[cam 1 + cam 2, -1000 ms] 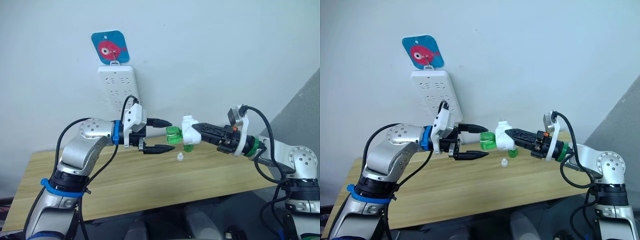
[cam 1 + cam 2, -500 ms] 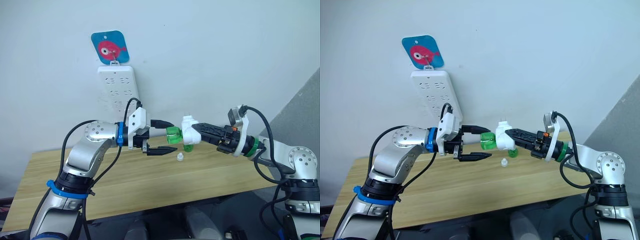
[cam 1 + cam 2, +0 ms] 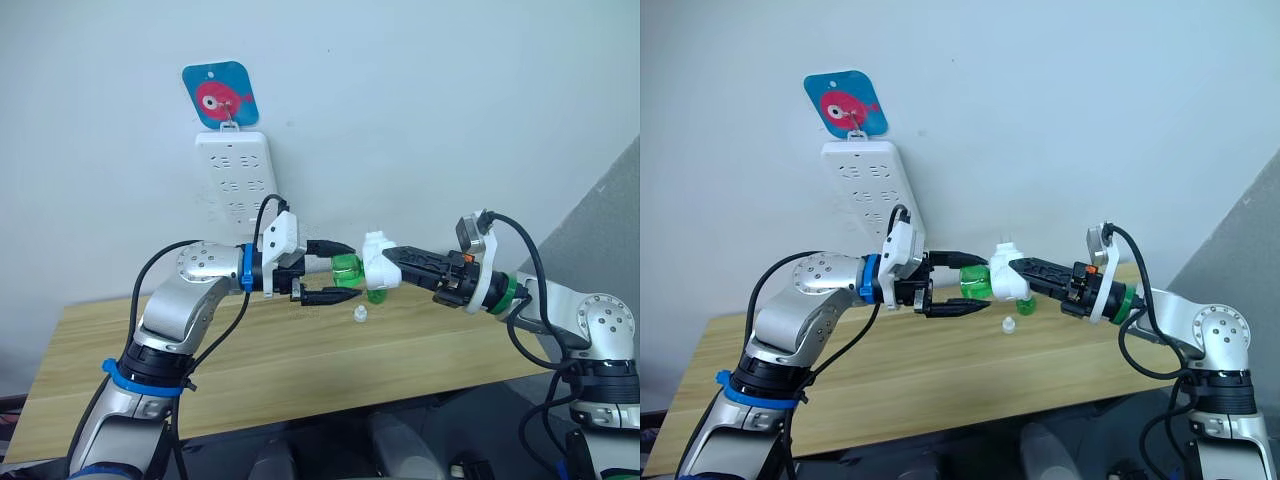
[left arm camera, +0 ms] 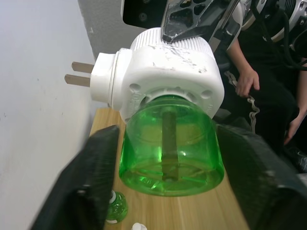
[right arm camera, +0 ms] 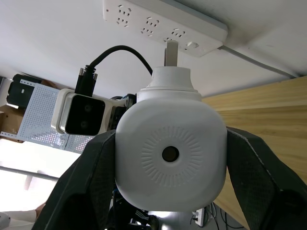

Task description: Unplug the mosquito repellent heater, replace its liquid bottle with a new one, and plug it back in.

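Observation:
The mosquito repellent heater is a white rounded plug unit held in the air over the table, with my right gripper shut on it. Its domed face with the dark hole faces the right wrist camera, and its two prongs are bare. A green liquid bottle is still fitted in the heater. My left gripper is open, with one black finger on each side of that bottle, close to its sides. A second small green bottle stands on the table below.
A long white power strip hangs on the wall under a blue fish hook. A small white cap lies on the wooden table. A seated person is visible behind the right arm.
My left gripper has moved right to the green bottle, and its fingers have narrowed around it. The right gripper and heater have stayed still.

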Robot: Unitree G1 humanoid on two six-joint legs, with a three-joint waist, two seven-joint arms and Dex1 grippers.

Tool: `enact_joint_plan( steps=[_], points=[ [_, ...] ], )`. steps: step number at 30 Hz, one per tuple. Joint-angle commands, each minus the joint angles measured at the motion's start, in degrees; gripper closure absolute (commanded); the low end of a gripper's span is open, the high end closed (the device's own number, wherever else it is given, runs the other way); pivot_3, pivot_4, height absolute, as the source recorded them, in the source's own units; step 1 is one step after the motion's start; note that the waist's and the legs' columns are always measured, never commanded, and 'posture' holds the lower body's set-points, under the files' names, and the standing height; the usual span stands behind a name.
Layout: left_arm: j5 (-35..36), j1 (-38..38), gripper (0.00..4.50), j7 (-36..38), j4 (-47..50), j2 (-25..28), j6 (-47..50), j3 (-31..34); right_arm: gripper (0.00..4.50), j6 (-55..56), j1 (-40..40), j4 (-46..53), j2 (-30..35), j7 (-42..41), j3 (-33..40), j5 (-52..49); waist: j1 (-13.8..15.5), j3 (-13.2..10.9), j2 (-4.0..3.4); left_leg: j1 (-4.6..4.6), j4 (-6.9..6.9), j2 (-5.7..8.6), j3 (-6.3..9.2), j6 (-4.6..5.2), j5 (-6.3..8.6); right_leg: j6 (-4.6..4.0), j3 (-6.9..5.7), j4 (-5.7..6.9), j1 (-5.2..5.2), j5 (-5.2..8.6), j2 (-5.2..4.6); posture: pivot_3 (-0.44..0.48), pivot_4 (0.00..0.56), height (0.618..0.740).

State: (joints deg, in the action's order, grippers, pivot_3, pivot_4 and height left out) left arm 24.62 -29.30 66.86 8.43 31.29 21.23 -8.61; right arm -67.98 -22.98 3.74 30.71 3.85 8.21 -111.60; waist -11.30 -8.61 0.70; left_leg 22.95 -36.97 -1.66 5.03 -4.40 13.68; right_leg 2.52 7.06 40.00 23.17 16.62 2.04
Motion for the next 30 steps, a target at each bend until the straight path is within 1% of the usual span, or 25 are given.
enact_joint_plan(
  steps=[1,9,11,12,14,15,17,20,22,24,27,28,29,30],
  points=[
    [0.0,-1.3,2.22,-0.4,1.1,0.0,-0.1,0.1,1.52,0.5,0.0,2.4,0.1,-0.4,0.9,-1.4,0.0,0.0,0.0,0.0,0.0,0.0,0.0,0.0,0.0,0.0,0.0,0.0,0.0,0.0,0.0,-0.203,0.076,0.74],
    [-0.6,-1.3,2.22,-0.6,0.3,0.1,-0.7,0.3,1.52,1.0,-0.1,3.0,0.3,-1.0,1.3,-1.4,0.0,0.0,0.0,0.0,0.0,0.0,0.0,0.0,0.0,0.0,0.0,0.0,0.0,0.0,0.0,-0.204,0.08,0.74],
    [-0.5,-1.3,2.22,-0.6,-0.2,-0.1,-1.1,0.6,0.81,1.2,0.1,3.4,0.5,-1.2,1.6,-1.4,0.0,0.0,0.0,0.0,0.0,0.0,0.0,0.0,0.0,0.0,0.0,0.0,0.0,0.0,0.0,-0.204,0.081,0.74],
    [-0.4,-1.3,2.22,-0.5,-0.5,-0.2,-1.4,0.7,0.61,1.4,0.2,3.6,0.6,-1.2,1.7,-1.4,0.0,0.0,0.0,0.0,0.0,0.0,0.0,0.0,0.0,0.0,0.0,0.0,0.0,0.0,0.0,-0.204,0.081,0.74],
    [0.0,-1.2,2.22,-0.4,-1.2,-0.5,-1.5,1.1,0.03,1.5,0.7,4.0,1.2,-0.8,1.9,-1.4,0.0,0.0,0.0,0.0,0.0,0.0,0.0,0.0,0.0,0.0,-0.01,0.0,0.0,0.0,0.0,-0.208,0.082,0.74],
    [0.2,-1.2,2.22,-0.3,-1.5,-0.5,-1.5,1.2,0.0,1.6,1.0,4.2,1.7,-0.7,1.9,-1.4,0.0,0.0,0.0,0.0,0.0,0.0,0.01,0.0,0.0,0.0,-0.01,0.0,0.0,0.0,0.0,-0.208,0.082,0.74],
    [0.5,-1.2,2.22,0.0,-1.8,-0.4,-1.4,1.3,0.0,1.1,2.3,5.4,4.2,-1.5,2.1,-1.4,0.0,0.0,0.0,0.01,0.0,0.0,0.0,0.0,0.0,0.0,0.0,-0.01,0.0,0.0,0.0,-0.21,0.083,0.74],
    [0.7,-1.3,2.22,0.7,-2.6,-0.2,-1.4,1.4,0.0,-0.7,5.4,9.5,10.9,-4.3,2.3,-0.6,0.1,0.0,0.0,0.02,0.0,0.03,0.0,0.0,0.0,0.01,0.01,-0.02,0.0,0.01,-0.01,-0.216,0.086,0.74],
    [1.0,-1.5,2.22,1.2,-3.1,0.0,-1.3,1.6,0.0,-2.3,7.0,14.0,15.4,-10.4,3.4,6.1,0.1,0.0,0.0,0.01,0.0,0.02,0.0,0.0,0.0,0.04,0.01,-0.03,0.0,0.03,-0.01,-0.216,0.086,0.74],
    [1.6,-1.7,2.22,2.2,-3.5,0.4,-0.8,1.7,0.0,-1.2,7.8,17.6,19.4,-17.3,5.1,13.9,0.1,0.0,0.01,0.0,0.0,0.01,0.0,0.0,0.0,0.05,0.0,-0.02,0.0,0.03,-0.01,-0.224,0.091,0.74],
    [2.7,-2.0,2.22,4.9,-3.8,1.2,0.2,1.6,0.0,2.5,5.4,18.6,22.7,-24.7,7.3,21.4,-0.1,0.0,0.01,-0.05,-0.01,-0.02,-0.07,0.0,0.0,0.08,0.05,-0.03,0.0,0.05,0.02,-0.236,0.094,0.74],
    [3.1,-2.1,2.22,5.7,-3.8,1.5,0.6,1.5,0.36,3.3,4.1,18.5,23.4,-26.8,7.4,23.1,-0.2,0.0,0.01,-0.06,-0.01,-0.04,-0.09,0.0,0.0,0.08,0.05,-0.03,0.0,0.05,0.05,-0.243,0.094,0.74],
    [3.8,-2.2,2.22,6.7,-3.6,1.9,1.4,1.5,0.6,4.0,2.3,18.5,24.4,-29.0,7.1,25.4,-0.3,0.0,0.0,-0.07,-0.01,-0.05,-0.12,0.0,0.0,0.08,0.08,-0.03,0.0,0.05,0.05,-0.247,0.094,0.74],
    [4.7,-2.4,2.22,8.1,-3.0,2.5,2.5,1.2,0.93,5.4,0.2,18.3,25.2,-31.2,6.0,28.9,-0.3,0.0,0.0,-0.08,0.0,-0.05,-0.12,0.0,0.0,0.08,0.08,-0.03,0.01,0.05,0.05,-0.247,0.094,0.74]
  ],
)
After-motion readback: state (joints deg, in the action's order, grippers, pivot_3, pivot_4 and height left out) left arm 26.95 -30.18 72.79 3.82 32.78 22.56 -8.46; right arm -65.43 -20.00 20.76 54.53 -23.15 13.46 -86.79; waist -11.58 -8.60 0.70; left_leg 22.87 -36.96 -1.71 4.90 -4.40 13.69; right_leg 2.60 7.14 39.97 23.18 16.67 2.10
